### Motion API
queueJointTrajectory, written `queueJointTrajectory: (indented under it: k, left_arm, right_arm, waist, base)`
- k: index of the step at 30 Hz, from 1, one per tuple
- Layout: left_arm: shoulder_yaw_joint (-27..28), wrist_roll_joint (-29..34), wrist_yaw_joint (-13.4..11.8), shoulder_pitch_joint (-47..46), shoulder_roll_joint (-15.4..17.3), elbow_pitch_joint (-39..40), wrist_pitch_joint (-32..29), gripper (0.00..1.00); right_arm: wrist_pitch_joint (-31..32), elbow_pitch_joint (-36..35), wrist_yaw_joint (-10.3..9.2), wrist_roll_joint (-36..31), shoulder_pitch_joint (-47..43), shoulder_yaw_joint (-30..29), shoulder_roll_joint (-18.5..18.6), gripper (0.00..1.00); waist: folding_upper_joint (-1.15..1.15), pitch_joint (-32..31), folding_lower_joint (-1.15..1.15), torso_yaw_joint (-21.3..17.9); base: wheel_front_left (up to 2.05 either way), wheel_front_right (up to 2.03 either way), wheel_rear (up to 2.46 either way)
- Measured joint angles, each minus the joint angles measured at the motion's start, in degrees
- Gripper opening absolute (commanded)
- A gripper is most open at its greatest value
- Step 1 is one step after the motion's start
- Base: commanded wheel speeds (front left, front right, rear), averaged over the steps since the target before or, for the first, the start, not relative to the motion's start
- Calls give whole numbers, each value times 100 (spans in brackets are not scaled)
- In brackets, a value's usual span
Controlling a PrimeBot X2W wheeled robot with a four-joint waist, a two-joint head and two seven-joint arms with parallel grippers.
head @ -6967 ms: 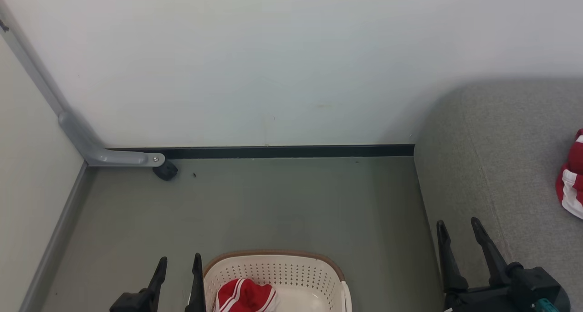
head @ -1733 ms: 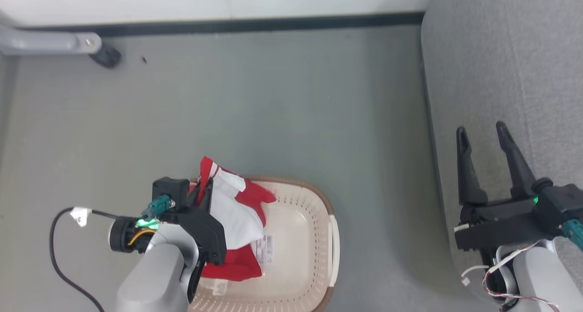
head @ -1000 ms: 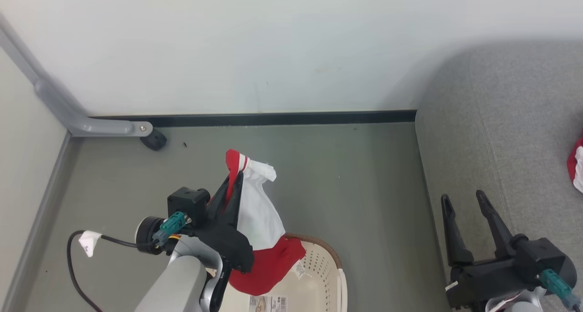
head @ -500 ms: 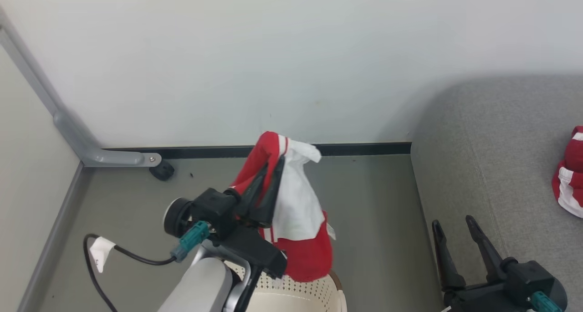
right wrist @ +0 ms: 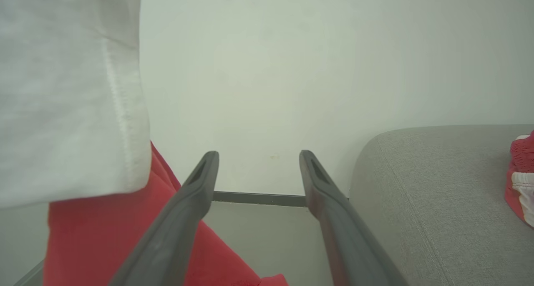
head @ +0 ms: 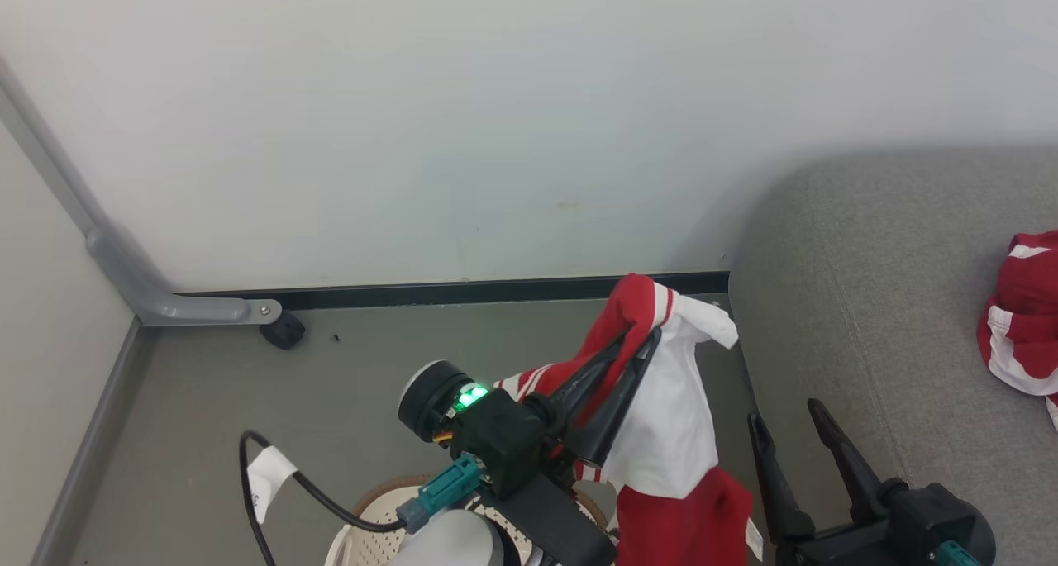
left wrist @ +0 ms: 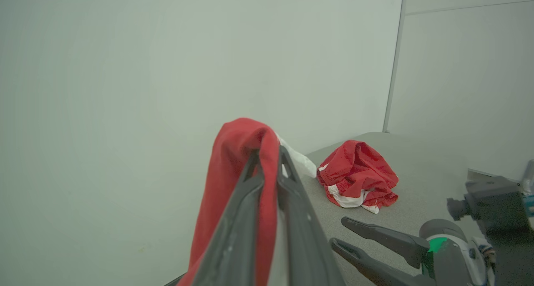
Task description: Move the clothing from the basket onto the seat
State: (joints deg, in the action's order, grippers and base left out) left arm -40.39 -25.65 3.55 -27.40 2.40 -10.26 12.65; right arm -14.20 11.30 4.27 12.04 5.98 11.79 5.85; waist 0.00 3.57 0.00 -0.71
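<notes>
clothing (head: pixel 669 417): soft red-and-white cloth, matt
seat (head: pixel 876 302): grey woven fabric, rough
basket (head: pixel 357 526): cream perforated plastic, smooth
floor (head: pixel 372 384): smooth, matt

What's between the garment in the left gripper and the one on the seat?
Just bare grey seat cushion; the head view shows it.

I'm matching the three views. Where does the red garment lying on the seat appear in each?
Head view: garment at the right edge, halfway down, on the seat.
Left wrist view: garment right of centre, on the seat.
Right wrist view: garment partly cut off at the right edge.
Shared landmark: the grey seat beneath it.
</notes>
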Motion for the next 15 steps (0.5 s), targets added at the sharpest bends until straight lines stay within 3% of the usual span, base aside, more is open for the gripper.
queueJointTrajectory:
  k: [15]
  left_arm:
    - [-449, -204, -1, 68, 35, 256, -543, 0]
  right_arm:
    - [114, -243, 180, 5, -80, 772, -82, 100]
  waist:
    - [1, 53, 0, 58]
  base:
    - [0, 0, 0]
